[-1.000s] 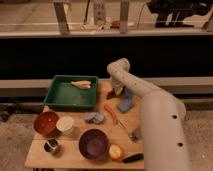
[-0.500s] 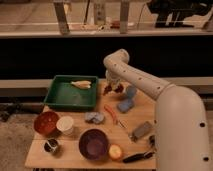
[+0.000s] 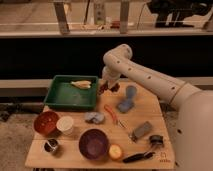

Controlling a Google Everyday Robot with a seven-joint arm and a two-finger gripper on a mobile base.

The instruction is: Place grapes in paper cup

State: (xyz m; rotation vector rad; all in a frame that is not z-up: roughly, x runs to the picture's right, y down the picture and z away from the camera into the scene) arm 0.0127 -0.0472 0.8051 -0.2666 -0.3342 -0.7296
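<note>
The grapes (image 3: 114, 87) show as a small dark maroon bunch above the back of the wooden table (image 3: 150, 107), just right of the green tray (image 3: 62, 95). My gripper (image 3: 107, 87) hangs down from the white arm and sits right at the grapes, well above the table. It holds them. The paper cup (image 3: 65, 125) is a short white-cream cup standing upright at the front left, well away from the gripper, next to the red-orange bowl (image 3: 46, 122).
The tray holds a pale yellow item (image 3: 81, 84). A blue object (image 3: 127, 100), grey cloth (image 3: 94, 117), red-handled tool (image 3: 111, 114), grey block (image 3: 142, 130), purple bowl (image 3: 93, 144), apple (image 3: 116, 151), small dark cup (image 3: 50, 145) and black tool (image 3: 137, 156) lie on the table.
The arm has swung up and back, uncovering the table's right side. The gripper has risen and moved left towards the tray, with the grapes.
</note>
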